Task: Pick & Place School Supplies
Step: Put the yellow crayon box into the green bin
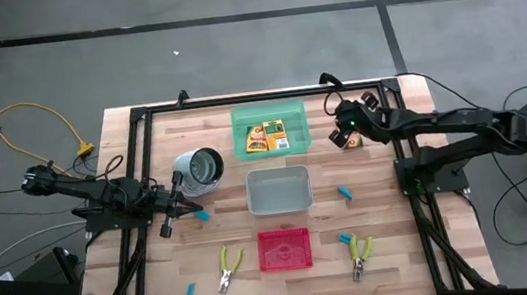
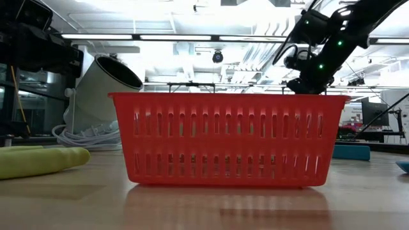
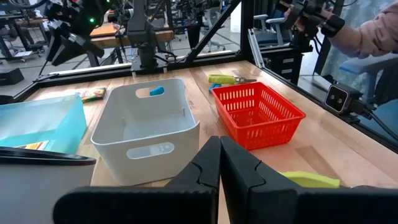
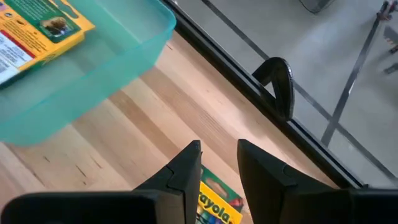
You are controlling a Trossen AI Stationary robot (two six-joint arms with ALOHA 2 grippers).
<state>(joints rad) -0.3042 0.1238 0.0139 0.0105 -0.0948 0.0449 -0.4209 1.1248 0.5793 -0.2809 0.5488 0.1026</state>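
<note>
The right end effector [image 4: 217,165] hangs straight over a crayon box [image 4: 219,202] lying on the table [image 1: 425,148] just beside the green tray [image 1: 240,135], fingers part-open still above it and not visibly gripping. The box seems to run along the gap between the fingers. The right arm is far nearer; the next move looks like a short drop and squeeze. The left end effector [image 3: 219,163], closed and empty, waits beside the grey tray [image 3: 118,134]. The green tray holds crayon boxes [image 1: 270,135]; the grey and the red tray [image 1: 285,250] look empty.
</note>
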